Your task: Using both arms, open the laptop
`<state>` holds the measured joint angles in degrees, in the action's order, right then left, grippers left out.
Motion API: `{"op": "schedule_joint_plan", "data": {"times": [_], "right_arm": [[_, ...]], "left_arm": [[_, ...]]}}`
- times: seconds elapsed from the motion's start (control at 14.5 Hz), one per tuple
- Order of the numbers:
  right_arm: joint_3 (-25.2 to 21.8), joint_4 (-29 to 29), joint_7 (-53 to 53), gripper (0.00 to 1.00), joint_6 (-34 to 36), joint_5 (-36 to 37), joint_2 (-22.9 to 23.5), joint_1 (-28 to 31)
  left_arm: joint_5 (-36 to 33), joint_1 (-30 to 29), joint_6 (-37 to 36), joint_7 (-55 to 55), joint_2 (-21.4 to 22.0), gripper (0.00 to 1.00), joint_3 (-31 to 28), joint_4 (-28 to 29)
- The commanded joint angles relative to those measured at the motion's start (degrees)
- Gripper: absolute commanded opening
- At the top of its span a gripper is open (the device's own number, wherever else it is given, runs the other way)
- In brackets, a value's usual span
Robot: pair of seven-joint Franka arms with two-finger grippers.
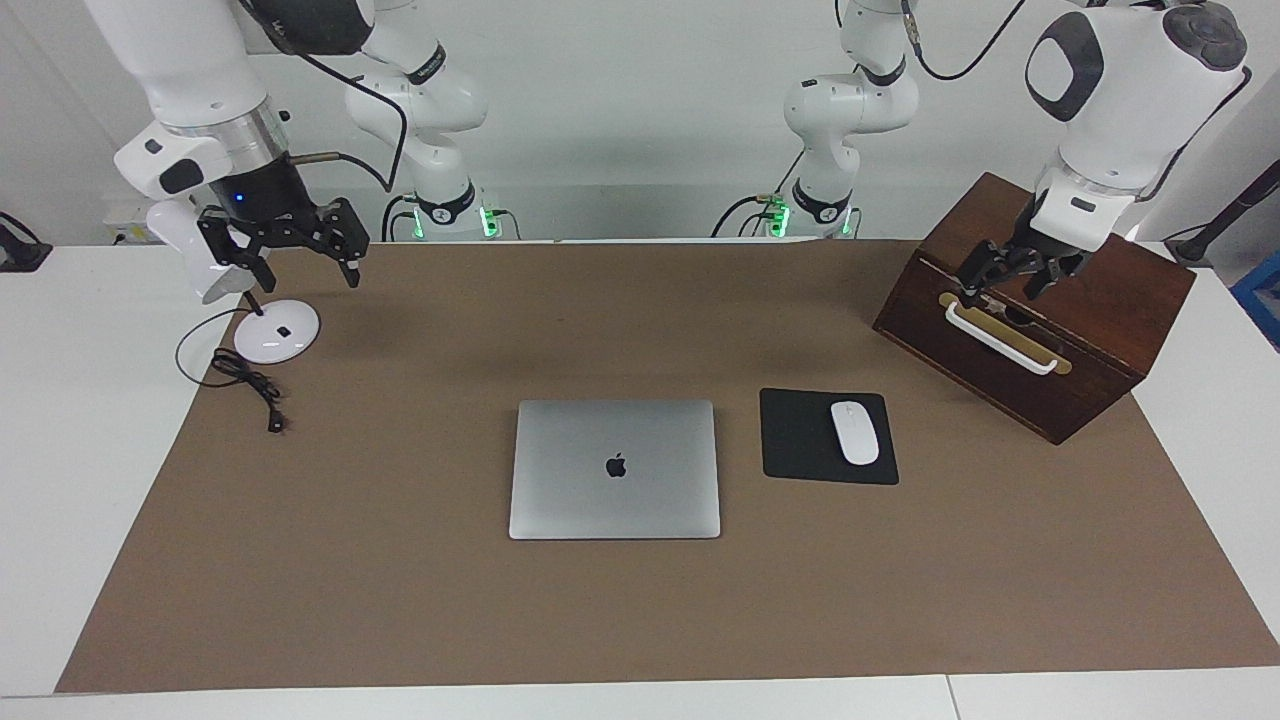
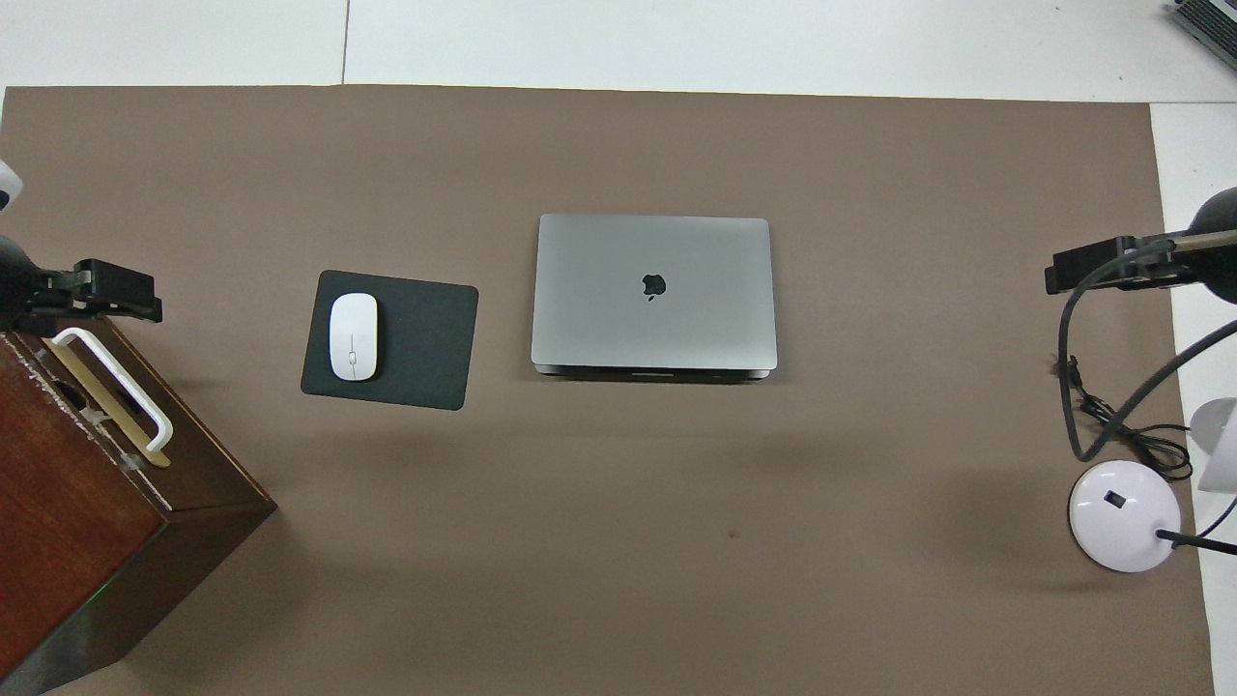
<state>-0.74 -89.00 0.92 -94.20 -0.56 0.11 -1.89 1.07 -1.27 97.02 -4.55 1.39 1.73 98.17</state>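
Observation:
The laptop (image 1: 615, 468) lies shut and flat in the middle of the brown mat, its silver lid with the dark apple logo facing up; it also shows in the overhead view (image 2: 654, 290). My left gripper (image 1: 1005, 288) hangs open over the wooden box, just above its white handle, and holds nothing; the overhead view shows it too (image 2: 101, 290). My right gripper (image 1: 305, 268) hangs open and empty to one side of the white round lamp base, and it also shows in the overhead view (image 2: 1102, 266). Both grippers are well away from the laptop.
A black mouse pad (image 1: 795, 440) with a white mouse (image 1: 854, 432) lies beside the laptop toward the left arm's end. A dark wooden box (image 1: 1110, 330) with a white handle (image 1: 1000, 338) stands at that end. A lamp base (image 1: 277, 331) and its black cable (image 1: 245, 378) lie at the right arm's end.

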Motion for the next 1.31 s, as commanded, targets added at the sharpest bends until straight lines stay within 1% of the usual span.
{"op": "schedule_joint_plan", "data": {"times": [0.0, 0.41, 0.76, 1.1, 1.17, 1.24], "right_arm": [[-0.1, -1.6, -0.6, 1.00, -0.6, -1.1, -1.3, 0.3], [-0.1, -1.5, -0.6, 1.00, -0.6, -1.1, -1.3, 0.3], [-0.1, -1.5, -0.7, 1.00, -0.6, -1.1, -1.3, 0.3], [-0.1, -1.6, -0.7, 1.00, -0.6, -1.1, -1.3, 0.3], [-0.1, -1.6, -0.7, 1.00, -0.6, -1.1, -1.3, 0.3], [-0.1, -1.5, -0.7, 1.00, -0.6, -1.1, -1.3, 0.3]], "left_arm": [[-0.1, 0.2, -0.1, 1.0, -0.3, 1.00, -0.4, -0.6], [0.0, 0.3, 0.3, 4.1, -0.2, 1.00, -0.5, -0.3], [0.0, 0.1, 0.7, 3.7, -0.4, 1.00, -1.6, -1.1], [0.0, 0.2, 0.6, 3.5, -0.2, 1.00, -1.6, -0.4], [0.0, 0.2, 0.8, 3.4, -0.1, 0.94, -1.6, -0.3], [0.1, 0.2, 0.6, 3.1, -0.2, 0.58, -1.6, -0.3]]}}
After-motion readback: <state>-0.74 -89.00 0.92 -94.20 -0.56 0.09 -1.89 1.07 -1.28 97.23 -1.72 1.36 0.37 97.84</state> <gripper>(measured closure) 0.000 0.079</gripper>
